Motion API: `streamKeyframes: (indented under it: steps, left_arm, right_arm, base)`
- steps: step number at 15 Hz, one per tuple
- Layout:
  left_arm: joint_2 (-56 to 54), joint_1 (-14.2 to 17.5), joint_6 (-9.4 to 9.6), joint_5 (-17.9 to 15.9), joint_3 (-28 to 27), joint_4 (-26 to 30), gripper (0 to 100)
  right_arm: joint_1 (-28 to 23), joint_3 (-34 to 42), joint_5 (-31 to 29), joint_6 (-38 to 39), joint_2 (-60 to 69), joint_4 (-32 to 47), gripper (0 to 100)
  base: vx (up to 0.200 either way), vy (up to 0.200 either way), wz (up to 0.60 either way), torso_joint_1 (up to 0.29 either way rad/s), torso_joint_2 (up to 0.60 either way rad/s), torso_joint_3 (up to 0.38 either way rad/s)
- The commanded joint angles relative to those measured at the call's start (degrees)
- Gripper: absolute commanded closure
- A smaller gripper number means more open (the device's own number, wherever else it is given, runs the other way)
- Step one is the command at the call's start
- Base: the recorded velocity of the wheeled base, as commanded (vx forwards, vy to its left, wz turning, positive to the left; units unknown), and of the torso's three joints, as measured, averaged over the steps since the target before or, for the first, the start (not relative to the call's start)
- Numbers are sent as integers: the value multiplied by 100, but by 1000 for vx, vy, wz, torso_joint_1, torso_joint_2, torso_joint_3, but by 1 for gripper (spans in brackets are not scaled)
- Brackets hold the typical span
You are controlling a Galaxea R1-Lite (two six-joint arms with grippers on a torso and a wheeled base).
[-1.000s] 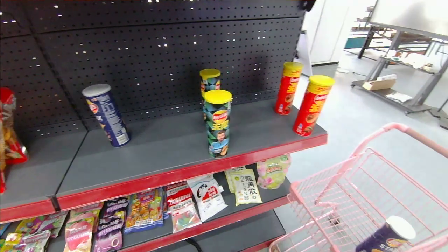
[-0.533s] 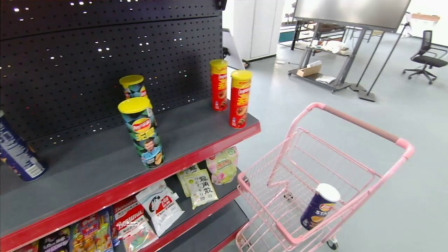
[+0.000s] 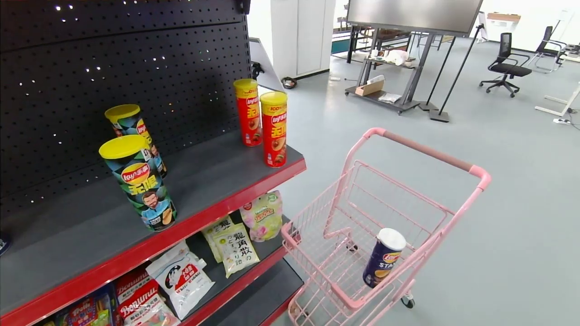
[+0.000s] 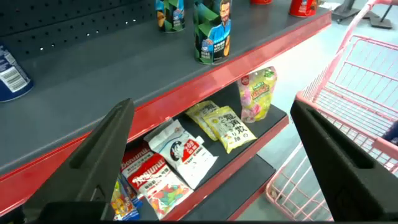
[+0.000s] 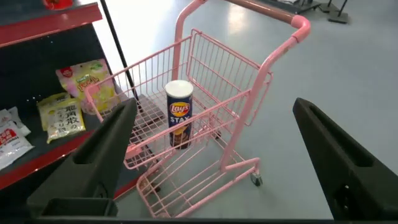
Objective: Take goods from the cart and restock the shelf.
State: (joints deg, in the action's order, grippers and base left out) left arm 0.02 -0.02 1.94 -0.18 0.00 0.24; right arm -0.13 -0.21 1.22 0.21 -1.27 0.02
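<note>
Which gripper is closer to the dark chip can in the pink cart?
Right. The right gripper is open and faces the cart; the left gripper faces the shelf.

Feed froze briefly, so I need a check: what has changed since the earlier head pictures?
The head camera swung right, toward the pink cart, and both grippers moved too. No goods moved: the blue can stands in the cart, the green cans and red cans on the shelf. Nothing was taken hold of.
</note>
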Motion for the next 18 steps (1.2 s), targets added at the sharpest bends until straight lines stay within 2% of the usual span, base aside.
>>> streamKeyframes:
  steps: [1, 2, 3, 4, 6, 7, 9, 13, 18]
  left_arm:
    - [-2, 2, 8, -8, 0, -7, 0]
    - [-2, 2, 0, -8, 0, 2, 0]
    - [-2, 2, 0, -8, 0, 2, 0]
    - [-2, 2, 0, -8, 0, 2, 0]
    - [-2, 2, 0, -8, 0, 2, 0]
    - [-2, 2, 8, -8, 0, 2, 0]
    - [-2, 2, 35, -26, 0, -7, 0]
    - [-2, 2, 35, -17, 0, -7, 0]
    - [-2, 2, 35, -17, 0, -7, 0]
  right_arm:
    - [330, -515, 379, 217, -524, -46, 0]
    - [514, -1860, 274, 981, -2070, -73, 0]
    - [462, -2862, -87, 1649, -3195, -90, 0]
    - [435, -3222, -104, 1596, -3899, -29, 0]
    - [400, -2880, -69, 1561, -4813, -125, 0]
    - [365, -2563, -87, 1746, -6078, -908, 0]
    - [251, -2475, -544, 1684, -7256, -1743, 0]
    - [268, -2528, -465, 1069, -8047, -1787, 0]
    - [435, -2458, -544, 946, -8592, -1839, 0]
  base:
    - [0, 0, 0, 0, 0, 0]
    - [0, 0, 0, 0, 0, 0]
    - [0, 0, 0, 0, 0, 0]
    - [0, 0, 0, 0, 0, 0]
    - [0, 0, 0, 0, 0, 0]
    - [0, 0, 0, 0, 0, 0]
    - [0, 0, 0, 0, 0, 0]
    - [0, 0, 0, 0, 0, 0]
    - [0, 0, 0, -77, 166, 98]
